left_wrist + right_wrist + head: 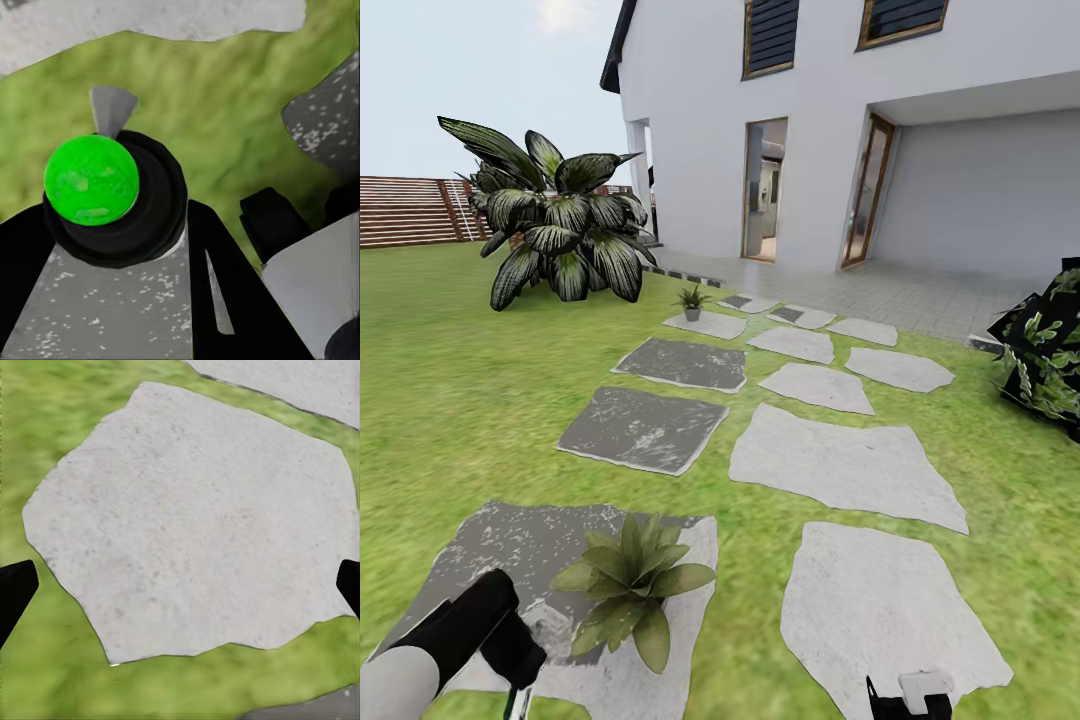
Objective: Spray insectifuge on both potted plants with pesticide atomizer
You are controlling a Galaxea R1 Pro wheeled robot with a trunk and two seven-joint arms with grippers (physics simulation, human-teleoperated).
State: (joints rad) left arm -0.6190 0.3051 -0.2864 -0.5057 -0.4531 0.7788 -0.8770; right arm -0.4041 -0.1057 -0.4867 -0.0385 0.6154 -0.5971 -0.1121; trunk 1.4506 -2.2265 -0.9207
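On stepping stones, near potted plant (632, 585), far potted plant (691, 300) in grey pot

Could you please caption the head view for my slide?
Garden path: near potted plant on a grey stepping stone, far potted plant beyond, left gripper beside the near one.

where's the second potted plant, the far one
In the head view the far potted plant stands on a pale stepping stone up the path, right of the big striped-leaf shrub and short of the house doorway.
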